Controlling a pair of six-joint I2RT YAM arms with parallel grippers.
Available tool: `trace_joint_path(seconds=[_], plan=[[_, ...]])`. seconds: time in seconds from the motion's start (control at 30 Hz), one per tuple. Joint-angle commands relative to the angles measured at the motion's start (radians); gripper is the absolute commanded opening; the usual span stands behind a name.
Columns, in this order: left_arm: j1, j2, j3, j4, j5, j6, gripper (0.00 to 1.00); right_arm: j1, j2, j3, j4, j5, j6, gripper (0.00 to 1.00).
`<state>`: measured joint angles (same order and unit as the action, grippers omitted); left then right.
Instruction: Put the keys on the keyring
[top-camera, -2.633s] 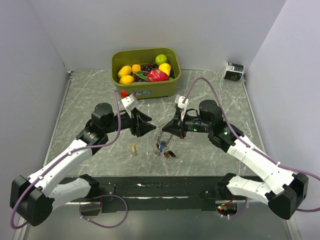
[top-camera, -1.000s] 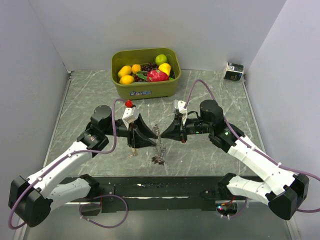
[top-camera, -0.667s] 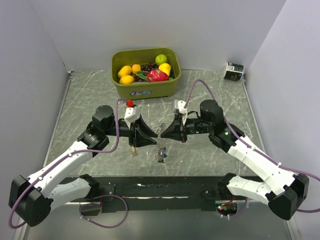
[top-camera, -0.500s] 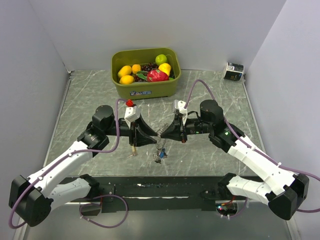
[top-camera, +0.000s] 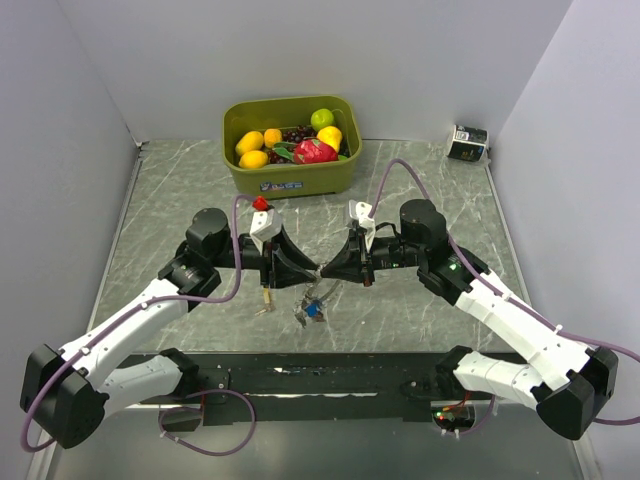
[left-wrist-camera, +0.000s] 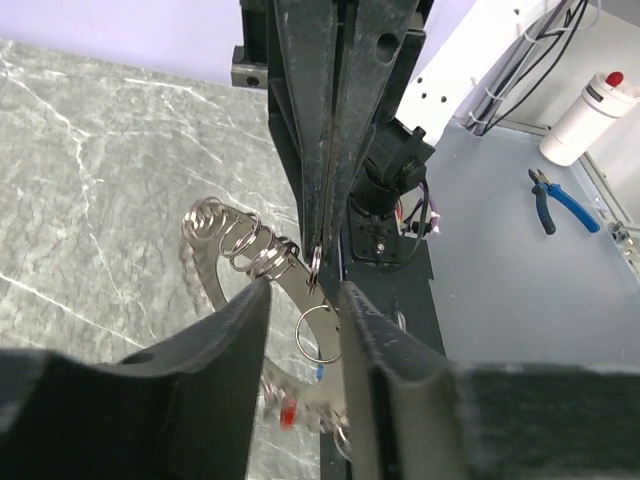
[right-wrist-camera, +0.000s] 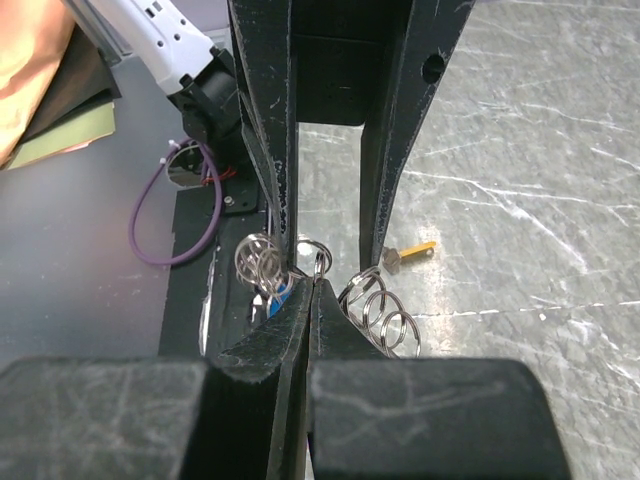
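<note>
Keys (top-camera: 310, 310) hang below the meeting grippers, small, blurred, heads mostly hidden. Fingers of the right gripper (right-wrist-camera: 312, 284), pressed together, pinch one loop of the keyring (right-wrist-camera: 318, 262); the left gripper (left-wrist-camera: 305, 292) stands spread around it.

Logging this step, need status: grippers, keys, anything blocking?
Right gripper shut on the keyring. Left gripper open, fingers straddling the pinch. Keys bunched beneath; one loose key on the table. Nothing blocking.
</note>
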<state>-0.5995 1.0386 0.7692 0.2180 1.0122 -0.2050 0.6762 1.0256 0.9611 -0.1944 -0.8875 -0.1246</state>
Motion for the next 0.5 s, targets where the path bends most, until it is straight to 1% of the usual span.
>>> trace_joint_path(seconds=[0.0, 0.2, 0.23, 0.27, 0.47], plan=[[-0.002, -0.008, 0.047, 0.057, 0.042, -0.008, 0.37, 0.003, 0.001, 0.028, 0.070, -0.036, 0.000, 0.00], [-0.002, 0.017, 0.064, 0.041, 0.063, -0.008, 0.26, 0.003, 0.005, 0.034, 0.072, -0.048, 0.003, 0.00], [-0.003, 0.021, 0.065, 0.041, 0.068, -0.010, 0.24, 0.003, 0.007, 0.033, 0.072, -0.048, 0.003, 0.00], [-0.002, 0.023, 0.065, 0.043, 0.066, -0.011, 0.19, 0.005, 0.007, 0.034, 0.073, -0.045, 0.005, 0.00], [-0.006, 0.041, 0.085, -0.008, 0.065, 0.013, 0.15, 0.003, 0.011, 0.037, 0.076, -0.047, 0.008, 0.00]])
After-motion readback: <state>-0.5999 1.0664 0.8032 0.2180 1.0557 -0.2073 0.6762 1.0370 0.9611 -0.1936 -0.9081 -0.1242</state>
